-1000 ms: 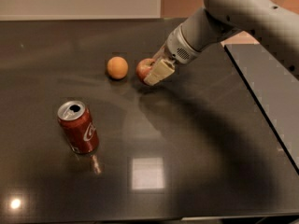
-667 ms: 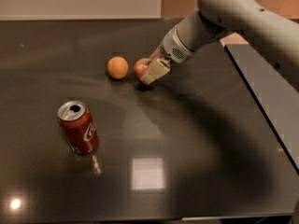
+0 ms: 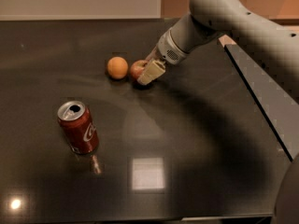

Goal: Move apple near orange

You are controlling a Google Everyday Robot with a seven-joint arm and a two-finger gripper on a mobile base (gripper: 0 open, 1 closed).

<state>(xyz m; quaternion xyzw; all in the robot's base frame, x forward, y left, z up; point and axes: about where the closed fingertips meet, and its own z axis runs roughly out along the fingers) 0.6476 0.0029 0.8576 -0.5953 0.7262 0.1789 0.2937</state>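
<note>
The gripper is at the apple, its fingers opening, and the orange is found just beside it, toward the view's left.

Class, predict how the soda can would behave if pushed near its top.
The can stands upright, tall and narrow, so it would probably tip. Fallen, it would likely roll. Its top is open, so it may be light. The gripper is far off, at the apple.

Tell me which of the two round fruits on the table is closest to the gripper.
The apple, the red fruit: the gripper is right at it and partly covers it. The orange lies beside the apple, farther from the gripper.
</note>
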